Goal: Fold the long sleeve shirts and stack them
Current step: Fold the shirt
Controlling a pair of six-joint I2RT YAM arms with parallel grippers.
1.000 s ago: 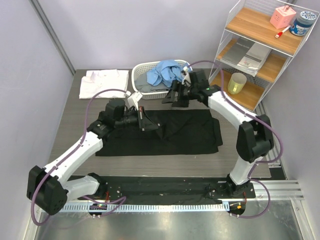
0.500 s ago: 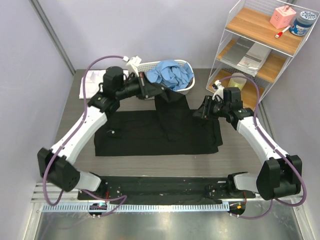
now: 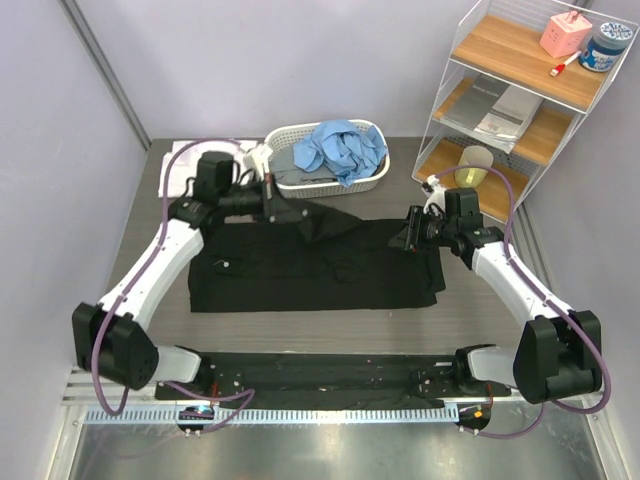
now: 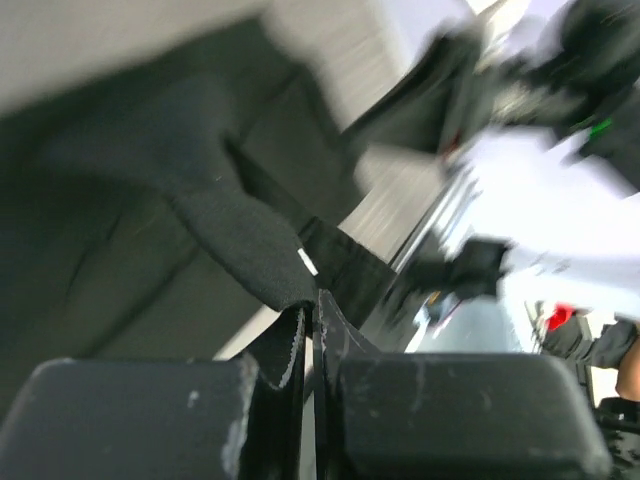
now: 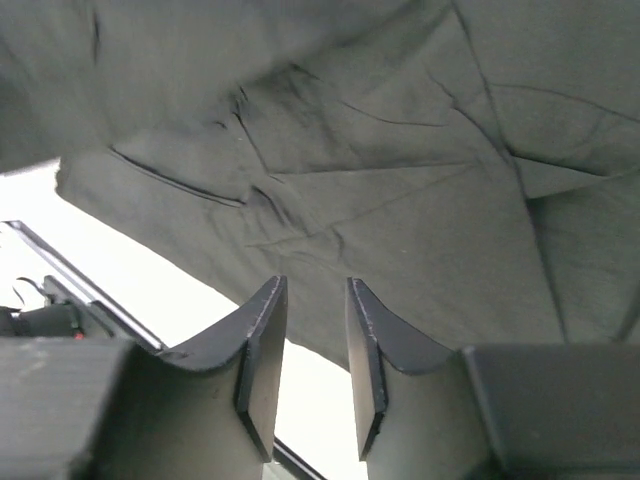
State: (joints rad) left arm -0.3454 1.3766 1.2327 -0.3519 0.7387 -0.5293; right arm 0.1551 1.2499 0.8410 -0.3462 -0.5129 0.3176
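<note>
Across the middle of the table (image 3: 300, 330) lay the black long sleeve shirt (image 3: 330, 280), spread wide from left to right, mostly flat and creased near its far edge. At the far right stood a wire shelf rack (image 3: 520, 95) with wooden boards. A white slatted basket (image 3: 287, 134) sat at the far edge of the table, just beyond the black shirt. At the far left corner rested the white shirt (image 3: 225, 155), folded flat. Inside the basket, the light blue shirt (image 3: 340, 148) was heaped in a loose bundle, spilling over the right side of the rim.

Near the far left part of the black shirt, just in front of the basket, the left gripper (image 3: 283, 203) was clamped tight on a strip of black cloth; its wrist view showed the fabric pinched between the closed fingers (image 4: 420, 400) and drawn up off the table. At the far right edge of the same shirt, the right gripper (image 3: 410, 240) pointed down at the cloth. Its wrist view showed both fingertips (image 5: 262, 330) standing a narrow gap apart, with nothing between them and black fabric beneath.
</note>
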